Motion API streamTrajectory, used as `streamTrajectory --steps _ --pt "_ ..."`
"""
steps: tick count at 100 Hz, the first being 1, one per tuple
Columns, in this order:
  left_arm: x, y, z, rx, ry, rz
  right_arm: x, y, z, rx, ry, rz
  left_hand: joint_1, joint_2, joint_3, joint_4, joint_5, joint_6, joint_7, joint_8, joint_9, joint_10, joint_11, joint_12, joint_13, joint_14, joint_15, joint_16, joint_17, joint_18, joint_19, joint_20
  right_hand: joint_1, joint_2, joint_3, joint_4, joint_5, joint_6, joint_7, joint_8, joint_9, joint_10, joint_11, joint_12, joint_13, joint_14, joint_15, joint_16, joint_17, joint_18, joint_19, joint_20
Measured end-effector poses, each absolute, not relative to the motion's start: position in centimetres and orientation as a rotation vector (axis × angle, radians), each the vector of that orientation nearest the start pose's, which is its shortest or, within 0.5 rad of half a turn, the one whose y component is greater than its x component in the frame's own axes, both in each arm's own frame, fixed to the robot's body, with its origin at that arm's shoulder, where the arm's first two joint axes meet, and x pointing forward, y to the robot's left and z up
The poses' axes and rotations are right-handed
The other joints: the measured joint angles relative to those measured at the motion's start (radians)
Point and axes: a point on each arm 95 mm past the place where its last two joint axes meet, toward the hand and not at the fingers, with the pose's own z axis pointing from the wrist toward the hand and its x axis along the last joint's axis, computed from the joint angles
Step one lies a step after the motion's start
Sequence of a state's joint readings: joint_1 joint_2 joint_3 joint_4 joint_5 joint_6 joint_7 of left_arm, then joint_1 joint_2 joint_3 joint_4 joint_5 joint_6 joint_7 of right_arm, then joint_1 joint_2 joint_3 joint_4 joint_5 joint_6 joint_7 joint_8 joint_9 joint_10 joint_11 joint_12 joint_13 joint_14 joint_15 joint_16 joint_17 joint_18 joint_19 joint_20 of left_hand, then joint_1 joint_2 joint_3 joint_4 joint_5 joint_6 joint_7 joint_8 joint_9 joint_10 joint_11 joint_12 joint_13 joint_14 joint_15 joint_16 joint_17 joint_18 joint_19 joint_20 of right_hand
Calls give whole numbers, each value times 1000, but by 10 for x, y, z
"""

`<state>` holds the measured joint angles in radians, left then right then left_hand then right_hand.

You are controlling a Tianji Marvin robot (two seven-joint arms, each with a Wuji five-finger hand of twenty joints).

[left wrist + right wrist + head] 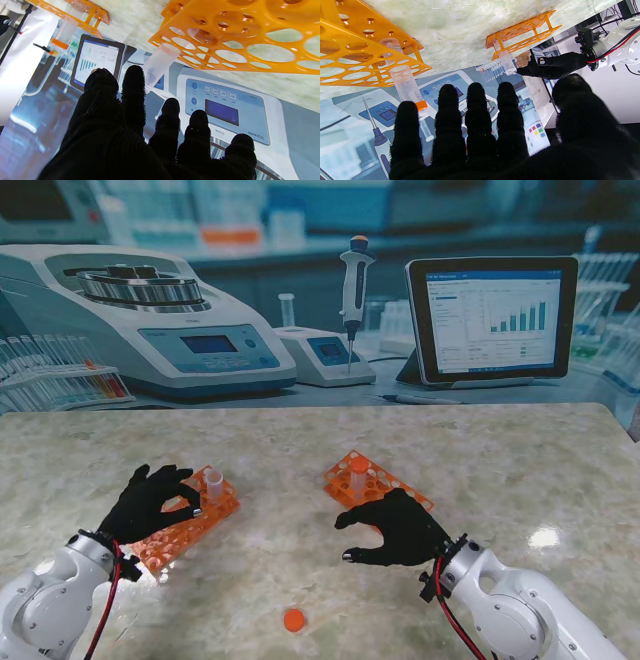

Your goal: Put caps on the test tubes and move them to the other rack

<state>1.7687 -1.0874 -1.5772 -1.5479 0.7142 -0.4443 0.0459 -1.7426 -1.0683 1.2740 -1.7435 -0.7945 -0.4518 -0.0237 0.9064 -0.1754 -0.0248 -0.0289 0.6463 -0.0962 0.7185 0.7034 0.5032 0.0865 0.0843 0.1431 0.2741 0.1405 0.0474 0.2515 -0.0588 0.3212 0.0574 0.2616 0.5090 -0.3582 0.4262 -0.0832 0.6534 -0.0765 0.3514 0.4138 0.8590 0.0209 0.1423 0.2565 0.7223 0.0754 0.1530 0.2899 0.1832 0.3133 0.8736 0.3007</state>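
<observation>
Two orange racks lie on the marble table. The left rack holds one uncapped clear tube, seen close in the left wrist view as the uncapped tube. My left hand rests over that rack, fingers spread, just beside the tube and not holding it. The right rack carries a tube with an orange cap, also shown as the capped tube. My right hand hovers open just nearer to me than this rack. A loose orange cap lies on the table between my arms.
A backdrop picture of lab gear stands behind the table: a centrifuge, a pipette and a tablet. The table's far edge runs along it.
</observation>
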Motion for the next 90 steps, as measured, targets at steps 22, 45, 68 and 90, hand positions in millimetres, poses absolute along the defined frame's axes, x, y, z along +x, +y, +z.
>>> streamTrajectory --steps 22,45,68,90 --pt "359 120 -339 -1387 1313 -1700 335 30 -313 1121 1646 2019 -2 -1 0 0 -11 -1 -10 -30 0 0 -4 7 0 0 0 5 0 1 0 0 0 0 0 0 0 0 0 0 0 0 0 0 0 0 0 0 0 0 0 0" --pt "361 126 -345 -1412 1348 -1608 335 29 -313 1121 1646 2019 -25 -1 -2 0 -8 82 -379 -321 -1 0 -10 7 0 0 0 5 1 2 0 0 0 0 0 0 0 0 0 0 0 0 0 0 0 0 0 0 0 0 0 0" --pt "365 124 -348 -1423 1378 -1589 335 29 -313 1121 1646 2019 -25 -14 -2 0 -51 118 -509 -432 -33 4 -34 7 -28 1 -1 5 -1 2 0 1 0 0 0 0 0 0 0 0 0 0 0 0 0 0 0 0 0 0 0 0" --pt "371 119 -350 -1428 1394 -1600 335 29 -313 1121 1647 2018 -26 -44 -2 0 -106 131 -558 -495 -66 15 -49 -8 -50 1 -7 5 -3 2 0 1 0 0 0 0 0 0 0 0 0 0 0 0 0 0 0 0 0 0 0 0"
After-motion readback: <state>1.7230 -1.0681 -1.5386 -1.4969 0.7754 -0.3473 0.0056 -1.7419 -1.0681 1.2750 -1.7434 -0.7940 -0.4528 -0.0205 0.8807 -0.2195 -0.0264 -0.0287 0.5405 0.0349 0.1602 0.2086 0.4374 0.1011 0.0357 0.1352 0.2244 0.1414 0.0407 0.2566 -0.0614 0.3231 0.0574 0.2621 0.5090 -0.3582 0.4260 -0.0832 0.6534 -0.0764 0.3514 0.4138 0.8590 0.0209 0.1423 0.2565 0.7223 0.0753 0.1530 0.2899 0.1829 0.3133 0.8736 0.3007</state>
